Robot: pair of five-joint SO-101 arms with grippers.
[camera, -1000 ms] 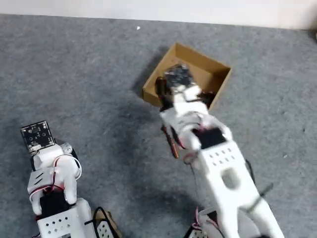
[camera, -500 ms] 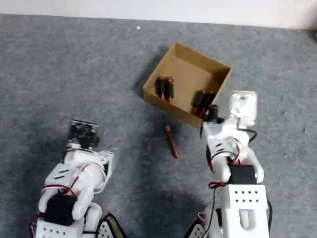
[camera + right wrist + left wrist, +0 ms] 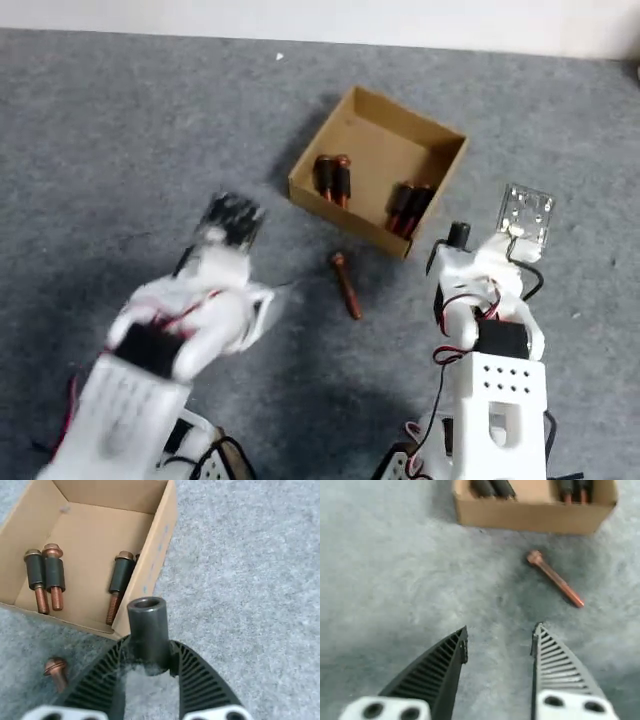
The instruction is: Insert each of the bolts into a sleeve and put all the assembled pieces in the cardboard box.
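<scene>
On the grey carpet (image 3: 120, 120), seen from the high view, the left gripper (image 3: 228, 216) hangs over bare floor at about 8 o'clock from the cardboard box (image 3: 345, 218). In its own wrist view the left gripper (image 3: 500, 630) has its fingers spread wide with nothing between them. The bolt (image 3: 555, 579) and the box's near wall (image 3: 530, 517) lie out beyond the tips.

In the high view, the loose bolt (image 3: 346, 286) lies flat on the carpet at roughly 3 o'clock from the left gripper. It is just off the box's near wall but apart from it. Its long axis runs from 11 to 5 o'clock, with the head at the 11 o'clock end, nearest the box, and the threaded tip pointing away.

The box sits turned corner-on and open-topped. Inside, one pair of assembled pieces (image 3: 332, 178) lies side by side near the 9 o'clock corner, with long axes close to 12–6. A second pair (image 3: 410, 207) lies against the near wall, slanting from about 1 to 7 o'clock.

At about 4 o'clock from the box's middle, the right gripper (image 3: 455, 250) hangs just outside the box wall. In its wrist view the right gripper (image 3: 148, 647) pinches a dark sleeve (image 3: 147, 625). The sleeve's long axis runs along the fingers, and its open bore sticks out past the tips.
</scene>
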